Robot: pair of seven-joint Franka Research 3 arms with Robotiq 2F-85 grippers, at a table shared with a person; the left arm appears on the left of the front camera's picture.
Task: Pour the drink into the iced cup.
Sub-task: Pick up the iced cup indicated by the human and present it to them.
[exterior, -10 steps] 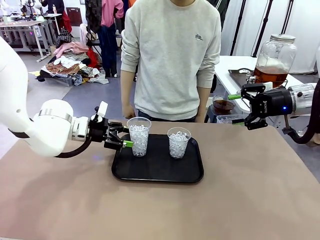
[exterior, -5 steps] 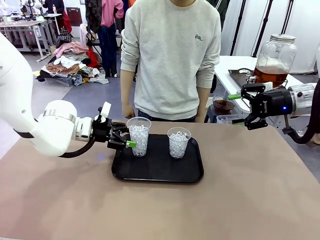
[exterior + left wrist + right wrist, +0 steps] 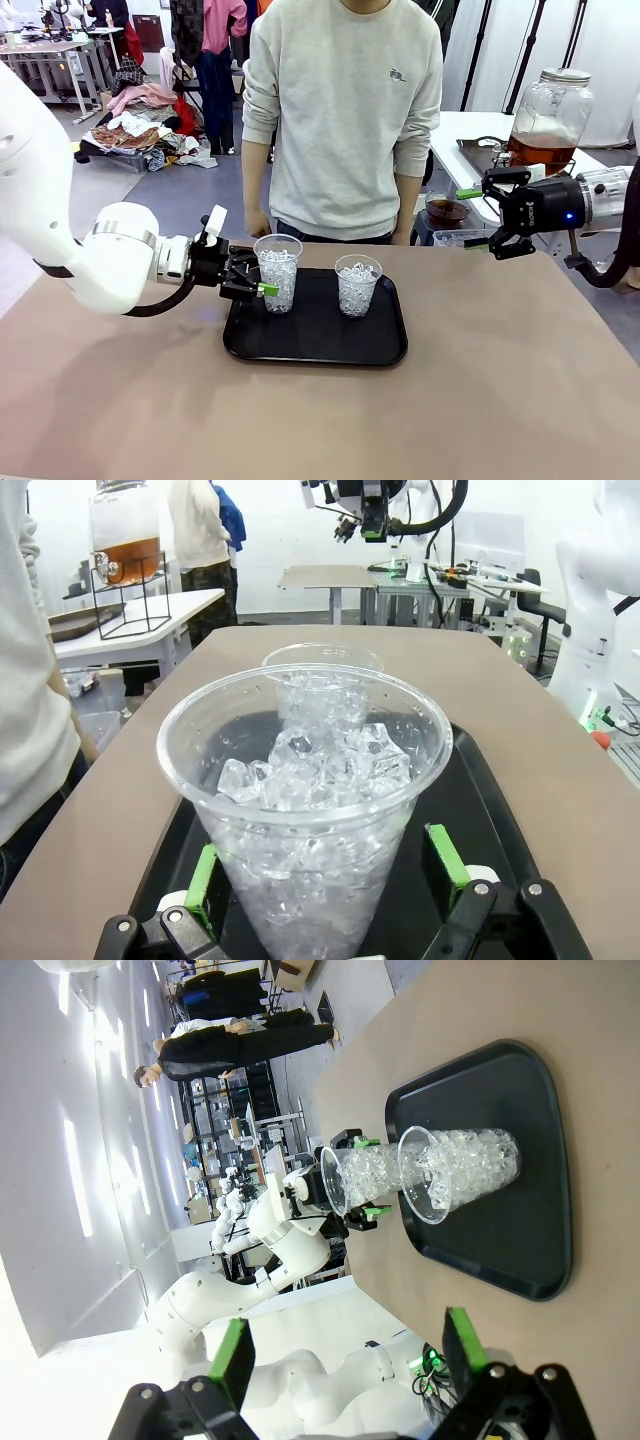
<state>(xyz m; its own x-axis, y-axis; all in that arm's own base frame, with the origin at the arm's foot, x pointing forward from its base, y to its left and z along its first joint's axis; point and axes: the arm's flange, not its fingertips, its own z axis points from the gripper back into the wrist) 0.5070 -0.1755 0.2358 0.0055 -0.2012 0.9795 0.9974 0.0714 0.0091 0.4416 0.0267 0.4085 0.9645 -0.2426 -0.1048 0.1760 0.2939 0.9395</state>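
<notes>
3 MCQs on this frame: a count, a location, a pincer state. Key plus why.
1. How many iced cups on the tray? A one B two C three
2. The jar of drink stands: A on the tray B in a hand C on the side table past the right pincer
3. The left pincer is: A open around the left cup B shut on a cup C open, off the tray

1 B: two stand side by side. 2 C: amber jar sits there. 3 A: green pads flank the cup, jaws wide.
</notes>
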